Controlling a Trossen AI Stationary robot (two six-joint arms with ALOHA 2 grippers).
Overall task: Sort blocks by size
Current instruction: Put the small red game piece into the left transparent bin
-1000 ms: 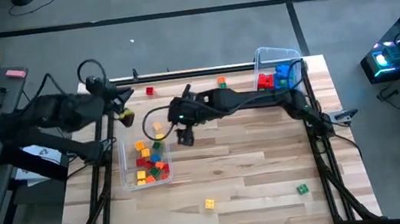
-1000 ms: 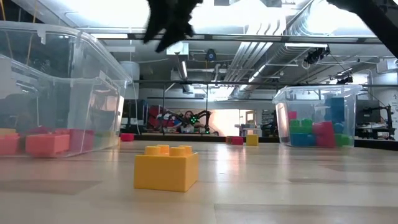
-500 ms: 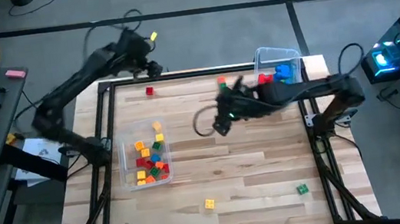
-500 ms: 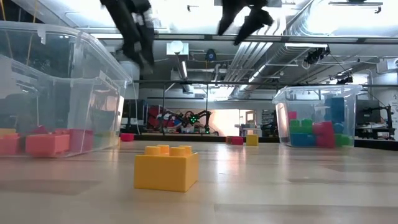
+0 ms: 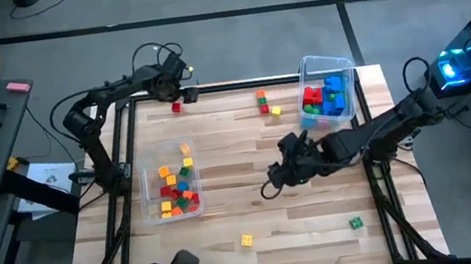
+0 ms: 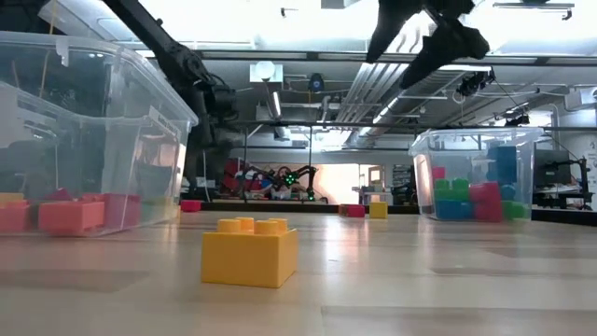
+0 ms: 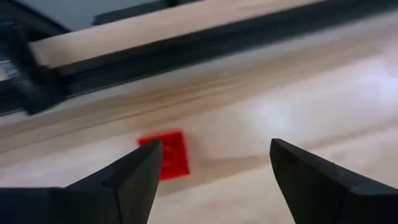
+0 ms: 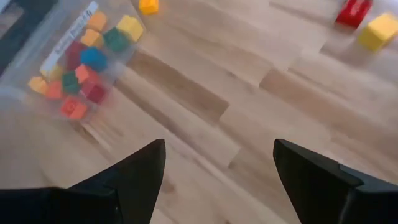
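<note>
At the far left corner of the pale wooden counter (image 5: 253,193), the left hand (image 5: 186,91) hangs just above a small red cube block (image 7: 168,155), its two dark fingers (image 7: 134,180) spread wide apart with nothing between them; the cube lies on the wood, near the counter's dark edge rail (image 7: 155,53). Over the middle of the counter the right hand (image 5: 277,181) hovers with fingers (image 8: 130,177) also spread apart and empty, touching nothing. Small mixed-colour cube blocks (image 5: 177,187) fill the clear plastic bin (image 5: 151,218) on the left side, while larger red, blue and green bricks (image 5: 324,96) sit in the clear plastic bin (image 5: 302,68) at the far right. Loose on the wood lie a red, green and orange group of blocks (image 5: 262,101), a yellow block (image 5: 276,110), a yellow brick (image 5: 247,239) and a green brick (image 5: 355,222) near the front.
</note>
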